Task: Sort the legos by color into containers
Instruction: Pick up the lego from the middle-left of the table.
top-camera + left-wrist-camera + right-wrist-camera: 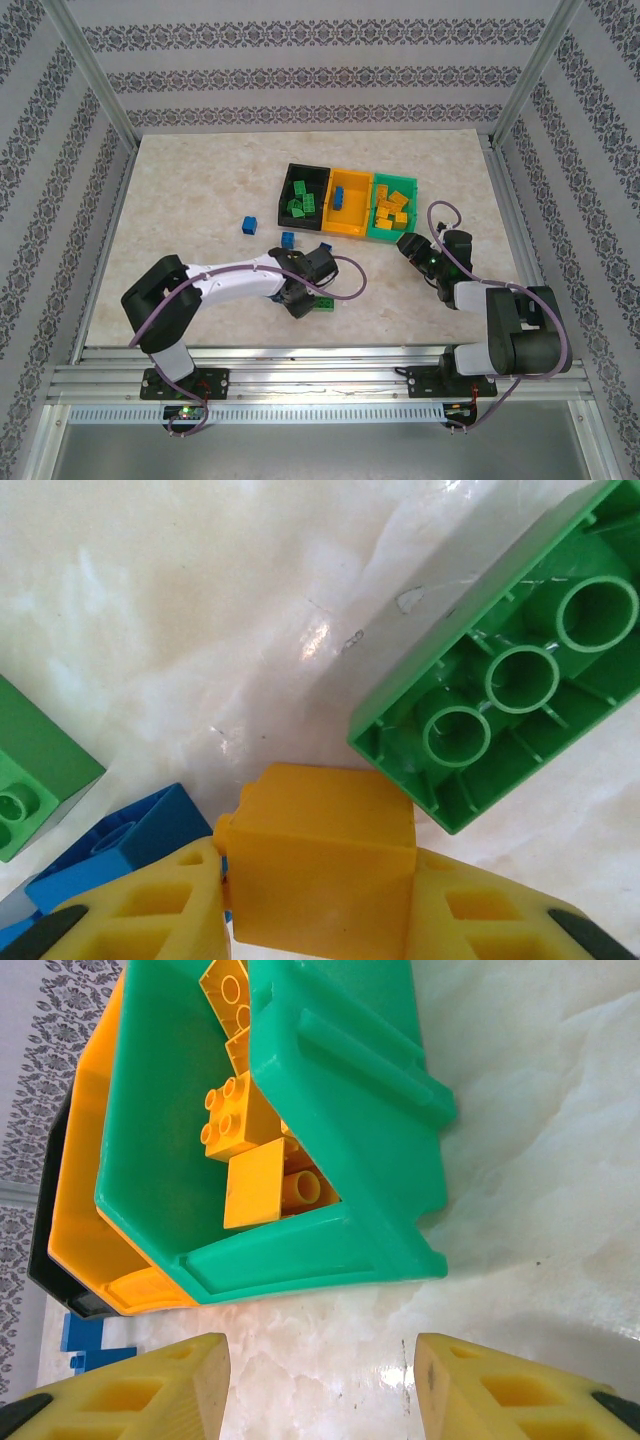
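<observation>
The yellow-orange brick (320,830) sits at 6 o'clock in the left wrist view. The left hand (315,870) pinches it, one finger pressed flat on each flank. Just off its corner at 1 o'clock lies an upturned green brick (510,670), hollow side up. At 8 o'clock a blue brick (130,840) crowds the finger on that side.

With neighbours this close, the sound move is probably a straight lift before any sideways travel, so that neither one is dragged along. From above, the green bin (395,238) lies at about 1 o'clock from the left hand. It holds the other yellow-orange pieces, so it looks like the place for this one. The black bin (300,172) holds green pieces and the orange-yellow bin (350,228) holds a blue one. The right hand (412,245) hangs at 6 o'clock of the green bin, spread with nothing between its fingers. It may be safer to come in over the orange-yellow bin than past that arm, and to let go low inside the walls.

The brick's lower part is cut off by the picture's edge, so how deep the grip goes cannot be told. Nor can it be told whether the brick is touching the worktop (180,200). From above, the left hand covers the brick.
</observation>
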Action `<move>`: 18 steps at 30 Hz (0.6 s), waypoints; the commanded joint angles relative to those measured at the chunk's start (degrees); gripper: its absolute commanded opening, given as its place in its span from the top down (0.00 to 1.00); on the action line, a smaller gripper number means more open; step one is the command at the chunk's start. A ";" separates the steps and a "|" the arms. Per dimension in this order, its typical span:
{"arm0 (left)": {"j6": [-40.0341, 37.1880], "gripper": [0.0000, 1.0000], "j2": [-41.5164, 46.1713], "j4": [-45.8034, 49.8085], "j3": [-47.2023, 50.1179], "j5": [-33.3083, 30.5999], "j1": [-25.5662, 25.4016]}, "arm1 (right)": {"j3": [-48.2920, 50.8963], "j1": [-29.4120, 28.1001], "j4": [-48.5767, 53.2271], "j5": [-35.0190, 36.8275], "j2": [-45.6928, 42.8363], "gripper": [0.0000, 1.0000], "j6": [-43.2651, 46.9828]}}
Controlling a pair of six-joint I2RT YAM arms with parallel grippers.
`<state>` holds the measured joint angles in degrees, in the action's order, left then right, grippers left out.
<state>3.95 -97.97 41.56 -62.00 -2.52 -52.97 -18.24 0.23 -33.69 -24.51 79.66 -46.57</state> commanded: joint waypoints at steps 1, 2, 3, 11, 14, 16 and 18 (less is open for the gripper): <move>0.32 0.65 1.45 2.06 -0.66 -1.43 -0.61 | -0.56 -0.23 -1.04 0.10 -0.77 0.48 0.60; 0.25 0.66 1.75 2.03 -1.13 -1.58 -0.63 | -0.57 -0.26 -0.99 0.09 -0.74 0.48 0.60; 0.11 0.66 2.02 1.89 -1.65 -1.67 -0.64 | -0.56 -0.23 -0.97 0.12 -0.75 0.48 0.60; -2.31 0.72 3.48 -3.02 -9.16 -5.32 -0.47 | -0.53 -0.23 -1.22 0.04 -0.48 0.48 0.39; -2.80 0.72 1.07 -6.48 -14.32 -5.97 -0.15 | -0.56 -0.23 -1.21 -0.01 -0.53 0.48 0.25; -2.70 0.72 -1.66 -7.66 -19.05 -6.97 0.14 | -0.56 -0.24 -1.20 0.07 -0.48 0.48 0.28; -2.99 0.72 -5.12 -8.48 -24.47 -7.47 0.37 | -0.54 -0.23 -1.25 0.09 -0.48 0.48 0.29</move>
<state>2.39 -99.24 36.75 -81.43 -7.68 -52.86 -18.24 0.23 -33.69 -24.51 79.66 -46.57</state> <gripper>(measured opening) 0.336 0.519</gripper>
